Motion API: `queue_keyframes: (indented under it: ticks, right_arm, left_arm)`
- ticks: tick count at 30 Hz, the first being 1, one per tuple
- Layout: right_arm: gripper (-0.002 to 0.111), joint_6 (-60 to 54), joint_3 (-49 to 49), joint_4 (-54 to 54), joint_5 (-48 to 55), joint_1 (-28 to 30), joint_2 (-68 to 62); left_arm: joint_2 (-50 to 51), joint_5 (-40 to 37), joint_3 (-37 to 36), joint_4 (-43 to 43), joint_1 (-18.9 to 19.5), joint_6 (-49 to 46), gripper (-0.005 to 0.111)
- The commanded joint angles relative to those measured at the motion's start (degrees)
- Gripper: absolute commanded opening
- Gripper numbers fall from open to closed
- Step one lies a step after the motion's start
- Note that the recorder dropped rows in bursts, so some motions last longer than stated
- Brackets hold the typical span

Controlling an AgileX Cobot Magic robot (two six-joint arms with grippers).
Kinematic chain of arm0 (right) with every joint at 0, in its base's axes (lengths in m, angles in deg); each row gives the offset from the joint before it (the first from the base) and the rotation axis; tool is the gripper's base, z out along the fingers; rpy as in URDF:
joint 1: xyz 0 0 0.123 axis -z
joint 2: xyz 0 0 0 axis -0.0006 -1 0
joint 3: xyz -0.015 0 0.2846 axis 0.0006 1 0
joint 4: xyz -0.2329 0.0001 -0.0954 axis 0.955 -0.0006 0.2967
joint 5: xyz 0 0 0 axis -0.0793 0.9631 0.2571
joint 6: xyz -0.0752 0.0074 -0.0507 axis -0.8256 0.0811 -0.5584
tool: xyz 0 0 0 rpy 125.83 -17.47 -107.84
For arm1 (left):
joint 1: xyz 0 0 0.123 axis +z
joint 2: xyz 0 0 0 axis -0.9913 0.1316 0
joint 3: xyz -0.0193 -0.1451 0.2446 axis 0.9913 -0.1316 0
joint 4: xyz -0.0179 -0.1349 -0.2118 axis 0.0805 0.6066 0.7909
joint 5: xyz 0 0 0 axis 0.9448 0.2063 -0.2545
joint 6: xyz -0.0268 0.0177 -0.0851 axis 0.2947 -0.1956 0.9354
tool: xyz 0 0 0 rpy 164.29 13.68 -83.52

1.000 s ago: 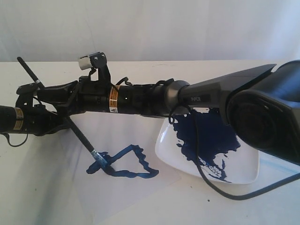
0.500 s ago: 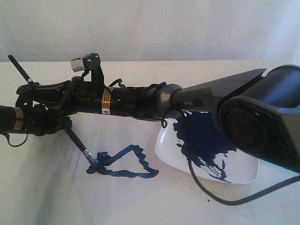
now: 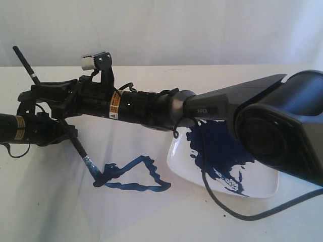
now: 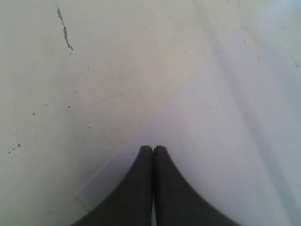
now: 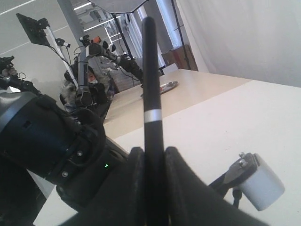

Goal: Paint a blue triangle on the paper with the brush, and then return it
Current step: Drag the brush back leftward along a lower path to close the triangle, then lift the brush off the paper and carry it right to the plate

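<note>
Steeper now, the brush (image 3: 78, 146) in the right tool (image 5: 151, 165) meets the blue triangle (image 3: 139, 161).

I see the brush (image 3: 75, 144) slanting steeply, black handle rising up-left, silvery ferrule low, blue-coated tip at the thick blob corner of the blue triangle (image 3: 160, 188). That wobbly dark-blue outline is closed and sits on the paper (image 3: 131, 212), a pale sheet lying flat on the surface.
</note>
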Motion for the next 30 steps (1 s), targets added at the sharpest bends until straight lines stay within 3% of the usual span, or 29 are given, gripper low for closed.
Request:
queue_keyframes:
  ticks: [1,18,30]
  right_arm:
    - [0.000,-0.3,-0.1,-0.7,-1.2,0.4,0.0]
    - [0.000,8.9,0.1,4.6,-4.9,4.8,5.1]
    - [0.000,18.7,0.9,4.0,-8.0,12.3,6.8]
  left_arm:
    - [1.4,-8.1,-1.1,-3.7,0.1,-0.2,0.000]
    - [1.4,-8.1,-1.1,-3.7,0.1,-0.2,0.000]
    - [1.4,-8.1,-1.1,-3.7,0.1,-0.2,0.000]
